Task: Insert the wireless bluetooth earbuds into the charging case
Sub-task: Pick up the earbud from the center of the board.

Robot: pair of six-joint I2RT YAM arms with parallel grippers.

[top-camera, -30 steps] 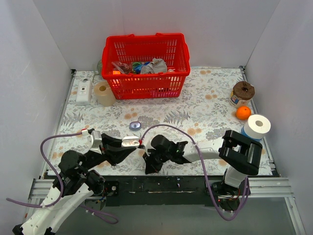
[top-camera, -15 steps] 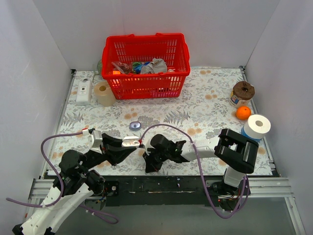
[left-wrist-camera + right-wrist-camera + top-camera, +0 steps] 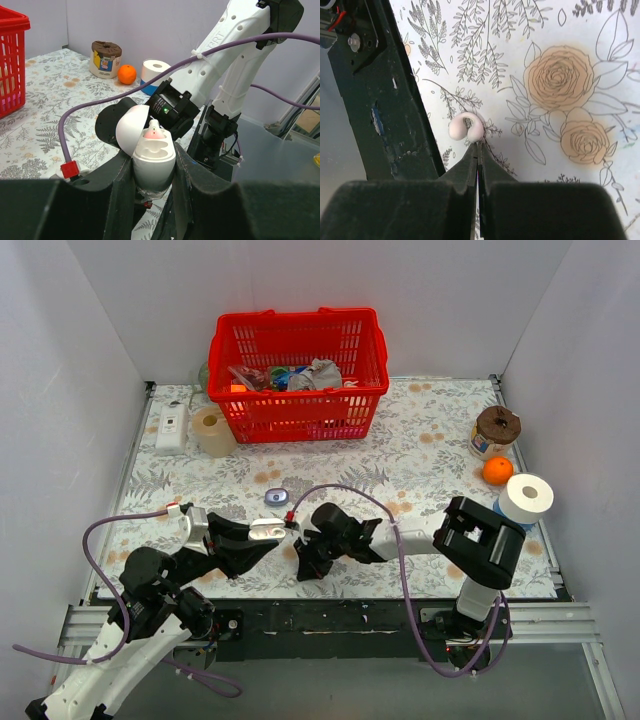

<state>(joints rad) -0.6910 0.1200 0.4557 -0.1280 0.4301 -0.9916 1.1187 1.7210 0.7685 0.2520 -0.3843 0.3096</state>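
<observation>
My left gripper is shut on a white egg-shaped charging case and holds it upright above the near left of the table. Its lid is open. One pale pink earbud sits in the far socket and the near socket is empty. My right gripper is shut, its tips pinching one end of a pale pink hooked earbud over the floral cloth by the black front rail. In the top view it is just right of the case.
A small lavender-blue pebble-shaped case lies on the cloth beyond the grippers. A red basket, a tape roll and a white box stand at the back. A jar, an orange and a paper roll stand at the right.
My right gripper has moved a little away from the table's front edge, closer to the held case. The left arm and the case have not moved.
</observation>
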